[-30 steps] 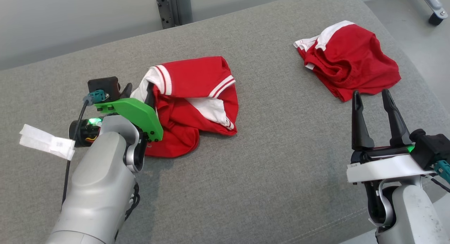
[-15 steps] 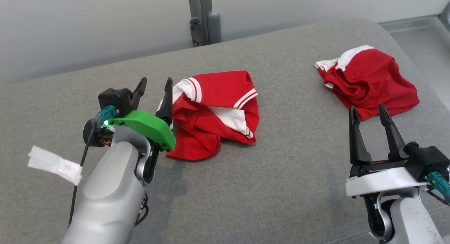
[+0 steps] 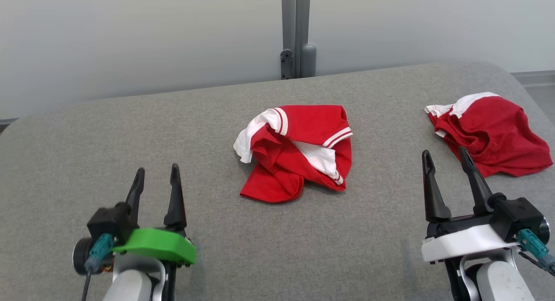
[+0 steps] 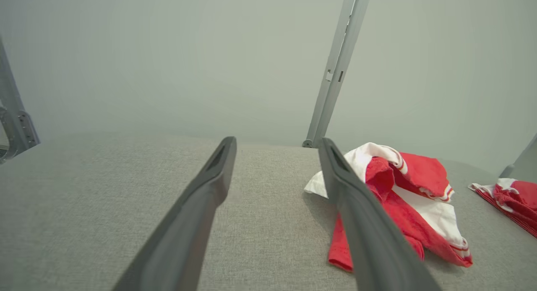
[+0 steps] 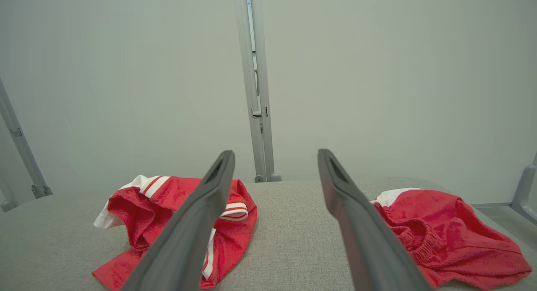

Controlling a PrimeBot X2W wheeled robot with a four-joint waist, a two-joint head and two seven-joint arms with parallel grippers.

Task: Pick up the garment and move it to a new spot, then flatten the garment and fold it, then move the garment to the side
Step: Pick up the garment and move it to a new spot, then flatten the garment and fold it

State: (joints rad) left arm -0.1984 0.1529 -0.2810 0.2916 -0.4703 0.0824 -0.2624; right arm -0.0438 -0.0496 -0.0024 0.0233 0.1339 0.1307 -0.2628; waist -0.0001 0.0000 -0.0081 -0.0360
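At the near edge, the left hand (image 3: 157,168) is moving well above the counter (image 3: 130,132), which is covered in grey fabric. Its two dark fingers point away from the robot and stand apart, with nothing between them. A green plate (image 3: 156,247) sits on its wrist. At the near right, the right hand (image 3: 445,152) is in the same pose: the fingers are spread and empty, and a white bracket (image 3: 468,242) sits behind them. Both hands are apart from the cloth.

Farther in, near the middle of the counter, lies the garment (image 3: 299,153). It is red with white panels and striped trim, and it is crumpled into a loose heap, not flat. It is ahead of the left hand and to its right, roughly between the two hands but farther away. In the left wrist view, the right finger covers part of its left edge.

At the far right of the counter lies a second red garment (image 3: 494,138), also bunched, with a white band at its far side. It is well apart from the first one and just beyond the right hand.

Behind the counter stands a pale wall (image 3: 130,40), and a grey upright post (image 3: 296,32) rises against it near the middle.
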